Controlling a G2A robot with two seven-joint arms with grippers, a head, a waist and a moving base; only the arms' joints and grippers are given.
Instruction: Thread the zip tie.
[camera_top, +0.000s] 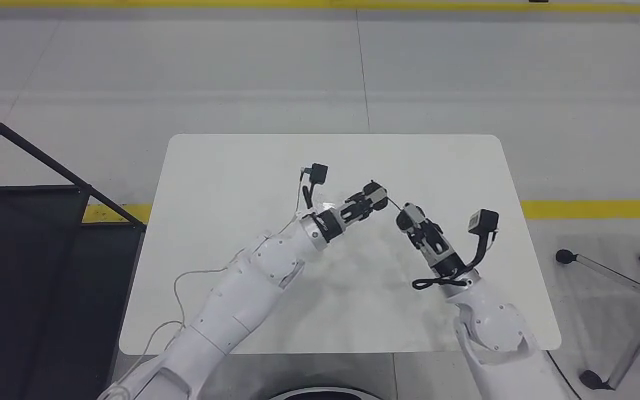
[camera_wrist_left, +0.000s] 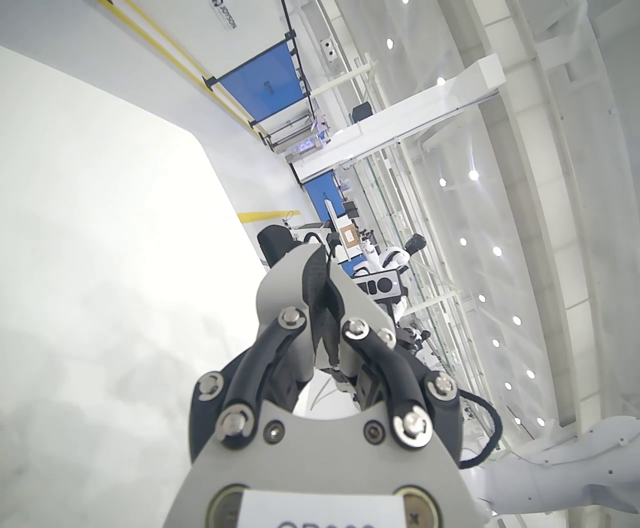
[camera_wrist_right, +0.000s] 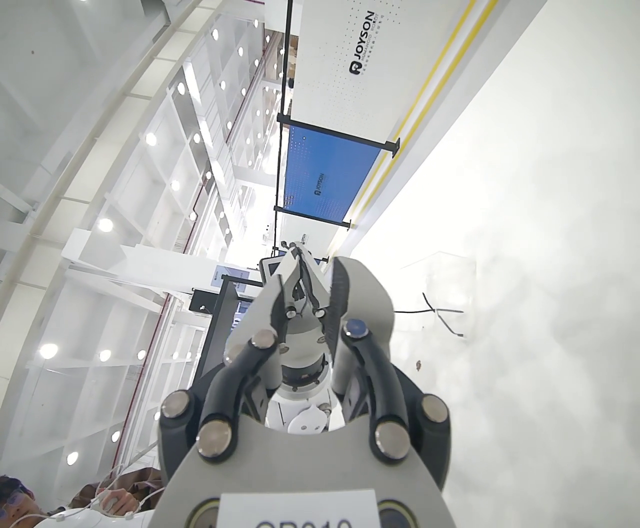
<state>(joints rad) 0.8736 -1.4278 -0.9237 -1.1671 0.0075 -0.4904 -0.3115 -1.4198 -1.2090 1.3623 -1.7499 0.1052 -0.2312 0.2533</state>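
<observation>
Clenched jaws are being shown on the left gripper (camera_wrist_left: 320, 255), seemingly being pressed onto the zip tie (camera_wrist_right: 415, 312). Its thin dark strand is being carried over the table (camera_top: 220, 180), just beside the right gripper (camera_wrist_right: 315, 262), where the jaws are being kept parted. By the look of it, the free end is best being steadied and squared up before being fed, since a skewed strand is likely being buckled.

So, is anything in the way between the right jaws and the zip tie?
Nothing visible. The zip tie seems pinched in the shut left gripper and reaches only to the tips of the right gripper, whose jaws stand open beside it with nothing between them.
</observation>
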